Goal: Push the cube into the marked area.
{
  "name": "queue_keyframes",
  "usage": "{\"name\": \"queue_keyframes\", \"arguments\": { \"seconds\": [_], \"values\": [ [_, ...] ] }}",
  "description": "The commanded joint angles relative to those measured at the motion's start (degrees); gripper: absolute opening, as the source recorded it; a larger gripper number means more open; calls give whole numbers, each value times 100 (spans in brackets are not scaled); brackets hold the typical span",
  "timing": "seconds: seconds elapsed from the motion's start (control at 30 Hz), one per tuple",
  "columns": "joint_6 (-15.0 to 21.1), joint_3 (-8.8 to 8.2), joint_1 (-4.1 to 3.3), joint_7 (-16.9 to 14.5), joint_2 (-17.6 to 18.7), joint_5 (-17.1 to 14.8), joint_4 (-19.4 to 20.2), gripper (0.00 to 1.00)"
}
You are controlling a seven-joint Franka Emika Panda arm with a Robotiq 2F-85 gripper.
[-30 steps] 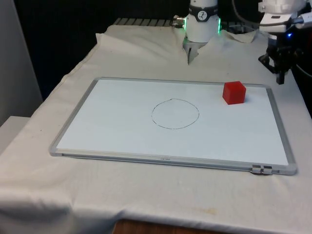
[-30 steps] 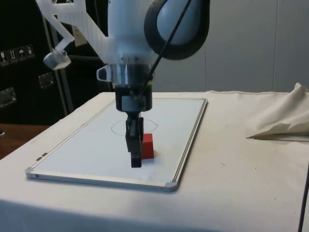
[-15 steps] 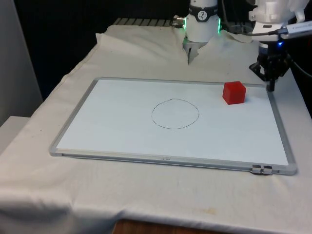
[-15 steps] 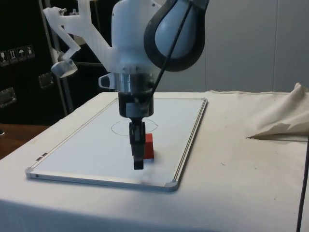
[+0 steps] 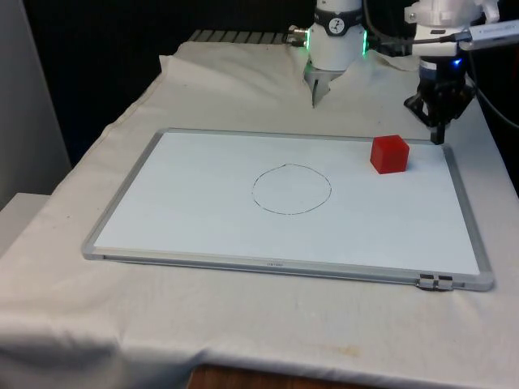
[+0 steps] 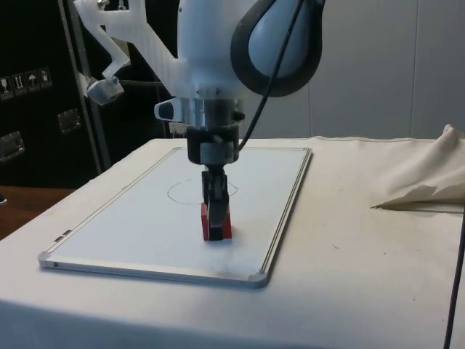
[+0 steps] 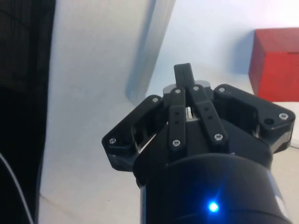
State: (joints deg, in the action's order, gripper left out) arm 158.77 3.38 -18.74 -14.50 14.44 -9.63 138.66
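A red cube (image 5: 389, 153) sits on the whiteboard (image 5: 203, 219) near its far corner on the front view's right. A thin hand-drawn circle (image 5: 291, 189) marks the board's middle. My gripper (image 5: 438, 139) is shut with nothing held, its tips low over the board's far right corner, a short way to the right of the cube. In the side view the gripper (image 6: 216, 218) hangs in front of the cube (image 6: 218, 224) and hides part of it. The wrist view has the shut fingers (image 7: 183, 77) near the board's frame, the cube (image 7: 273, 63) off to one side.
The whiteboard's grey frame (image 5: 466, 203) runs just under the gripper. Rumpled white cloth (image 6: 421, 182) lies on the table beside the board. The robot's base (image 5: 334, 40) stands beyond the board's far edge.
The gripper has moved toward the front view's left, from off the board's right side to over its far right corner, closer to the cube. The cube has not moved.
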Motion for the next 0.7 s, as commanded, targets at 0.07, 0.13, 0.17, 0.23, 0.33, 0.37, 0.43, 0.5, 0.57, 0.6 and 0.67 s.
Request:
{"name": "queue_keyframes", "arguments": {
  "seconds": [0.07, 0.13, 0.17, 0.23, 0.33, 0.37, 0.43, 0.5, 0.57, 0.6, 0.67],
  "values": [
    [0, -29, 0, 0, 0, 92, 6, 0],
    [46, -149, -57, 115, 11, 327, 34, 0],
    [52, -178, -57, 120, 23, 424, 34, 0],
    [52, -212, -57, 126, 29, 516, 34, 0],
    [6, -149, 0, 29, 29, 464, 17, 0],
    [29, -298, -69, 160, 23, 722, 40, 0],
    [23, -350, -69, 178, 29, 825, 40, 0],
    [11, -390, -74, 212, 34, 928, 34, 0],
    [0, -447, -69, 241, 34, 1043, 29, 0],
    [0, -298, 0, 97, 34, 814, 17, 0],
    [-11, -521, -69, 292, 40, 1197, 17, 0]
  ]
}}
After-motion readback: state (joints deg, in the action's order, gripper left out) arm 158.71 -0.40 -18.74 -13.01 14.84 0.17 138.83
